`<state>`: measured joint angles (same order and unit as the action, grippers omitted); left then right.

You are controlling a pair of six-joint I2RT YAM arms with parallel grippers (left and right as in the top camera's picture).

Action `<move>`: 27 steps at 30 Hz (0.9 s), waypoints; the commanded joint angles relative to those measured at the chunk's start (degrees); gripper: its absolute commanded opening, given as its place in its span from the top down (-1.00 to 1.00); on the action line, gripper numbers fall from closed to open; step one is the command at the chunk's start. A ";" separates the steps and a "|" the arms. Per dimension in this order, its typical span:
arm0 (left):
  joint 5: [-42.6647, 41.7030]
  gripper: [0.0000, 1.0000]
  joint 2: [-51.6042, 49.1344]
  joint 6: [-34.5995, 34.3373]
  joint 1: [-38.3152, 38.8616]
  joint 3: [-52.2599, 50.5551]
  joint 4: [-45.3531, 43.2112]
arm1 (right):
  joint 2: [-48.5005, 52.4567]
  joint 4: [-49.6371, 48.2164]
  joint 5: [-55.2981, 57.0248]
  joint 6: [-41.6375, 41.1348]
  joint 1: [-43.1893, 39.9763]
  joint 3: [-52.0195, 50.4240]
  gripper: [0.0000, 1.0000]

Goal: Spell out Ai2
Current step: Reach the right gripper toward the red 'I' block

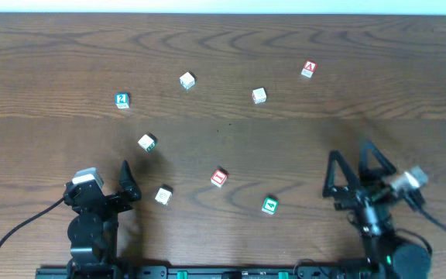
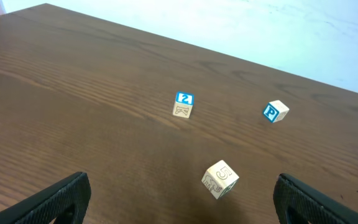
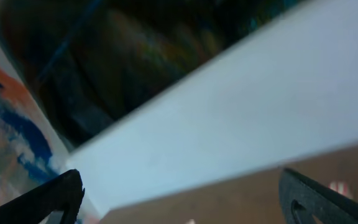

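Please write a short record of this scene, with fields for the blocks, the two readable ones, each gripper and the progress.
table: eight loose cubes, none touching
blue 2 block: far left side
red A block: far right side
left gripper: jaws wide apart, empty
right gripper: jaws wide apart, empty
progress: nothing lined up yet

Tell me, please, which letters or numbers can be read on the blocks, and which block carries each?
"2": top of the blue-edged block.
"P": side of the blue-faced block.
"5", seemingly: embossed on the plain block nearest the left wrist camera.
"A": far red block, overhead view.
Too small to read: near red block, green block, middle white block, near white block.
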<state>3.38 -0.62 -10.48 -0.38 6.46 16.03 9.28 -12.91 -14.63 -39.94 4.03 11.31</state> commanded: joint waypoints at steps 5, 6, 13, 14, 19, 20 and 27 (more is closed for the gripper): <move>-0.24 -0.90 0.37 -0.02 -0.35 -1.42 0.42 | 33.05 -0.35 -19.52 6.14 -0.07 16.11 -0.98; -0.24 -0.91 0.37 -0.02 -0.35 -1.42 0.42 | 39.23 1.81 -22.05 8.44 0.48 20.76 -0.99; -0.24 -0.91 0.37 -0.02 -0.35 -1.42 0.44 | 64.87 21.46 -25.66 24.48 8.83 43.45 -0.98; -0.24 -0.91 0.37 -0.02 -0.35 -1.42 0.42 | 68.35 25.94 -24.70 27.28 10.64 47.04 -0.98; -0.24 -0.91 0.37 -0.02 -0.35 -1.42 0.42 | 80.81 44.89 -20.52 36.65 16.96 59.78 -0.99; -0.24 -0.91 0.37 -0.02 -0.35 -1.42 0.44 | 82.84 48.37 -18.47 38.36 18.29 61.83 -0.98; -0.24 -0.91 0.37 -0.02 -0.35 -1.42 0.44 | 89.66 62.23 1.16 47.67 28.76 67.87 -0.99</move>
<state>3.18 -0.58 -10.48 -0.38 6.44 16.01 97.95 47.46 -24.53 0.93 28.93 77.62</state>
